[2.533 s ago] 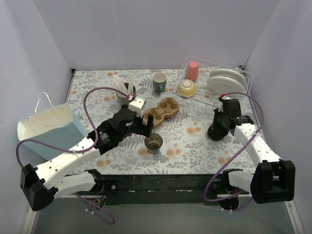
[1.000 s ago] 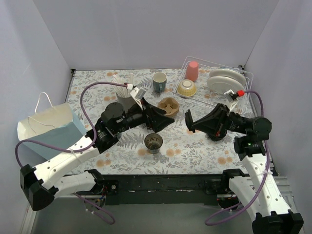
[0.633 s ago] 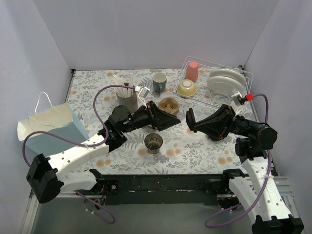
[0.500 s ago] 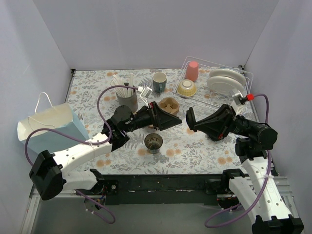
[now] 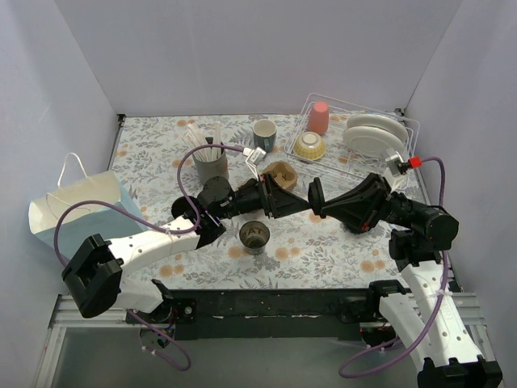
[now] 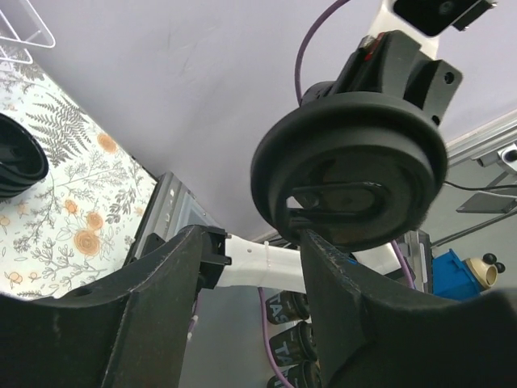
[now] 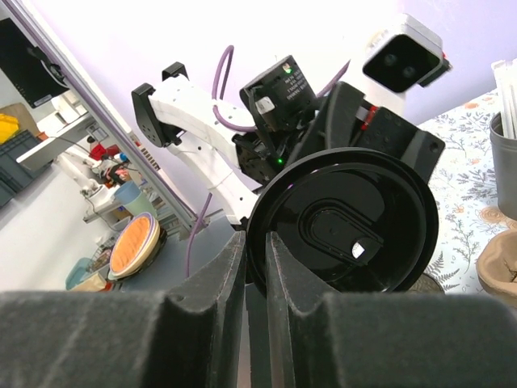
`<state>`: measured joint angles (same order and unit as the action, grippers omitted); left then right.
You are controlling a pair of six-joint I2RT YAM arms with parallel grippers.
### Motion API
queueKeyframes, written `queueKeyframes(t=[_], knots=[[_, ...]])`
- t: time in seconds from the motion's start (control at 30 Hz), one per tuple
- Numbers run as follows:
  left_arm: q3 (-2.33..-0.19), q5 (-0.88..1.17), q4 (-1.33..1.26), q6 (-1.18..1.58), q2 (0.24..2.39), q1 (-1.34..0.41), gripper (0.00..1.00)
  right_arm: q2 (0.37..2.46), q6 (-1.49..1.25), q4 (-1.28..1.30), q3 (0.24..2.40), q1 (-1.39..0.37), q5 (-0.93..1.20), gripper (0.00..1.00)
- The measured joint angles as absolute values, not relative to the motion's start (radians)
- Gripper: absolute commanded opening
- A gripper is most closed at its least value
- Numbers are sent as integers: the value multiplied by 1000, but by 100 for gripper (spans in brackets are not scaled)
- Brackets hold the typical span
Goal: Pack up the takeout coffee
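Note:
One takeout coffee cup, dark and lidless, stands on the flowered table near the front. My right gripper is in the air, shut on the rim of a black round lid held on edge. My left gripper reaches in from the left and faces that lid. Its jaws are open, and its right finger is up against the lid's lower edge.
A brown cardboard cup carrier lies behind the grippers. A grey cup of straws, a mug and a wire dish rack stand at the back. A paper bag lies at the left. A dark stack sits on the table.
My left arm has stretched right, off the carrier, up to the lid, and its jaws have narrowed. My right arm has raised the lid and now holds it still.

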<state>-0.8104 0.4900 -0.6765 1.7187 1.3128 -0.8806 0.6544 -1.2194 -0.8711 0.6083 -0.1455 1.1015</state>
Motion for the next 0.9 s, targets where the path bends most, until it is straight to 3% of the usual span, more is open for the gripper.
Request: queueKeyframes(t=[0.53, 0.77, 0.9], knots=[[-820, 487, -751, 1736, 1360, -886, 45, 656, -1250, -910, 584, -146, 1102, 22], [-822, 493, -807, 1756, 1389, -897, 33, 656, -1261, -925, 576, -146, 1102, 23], [-826, 498, -833, 1766, 1401, -904, 16, 655, -1266, -934, 572, -146, 1102, 23]])
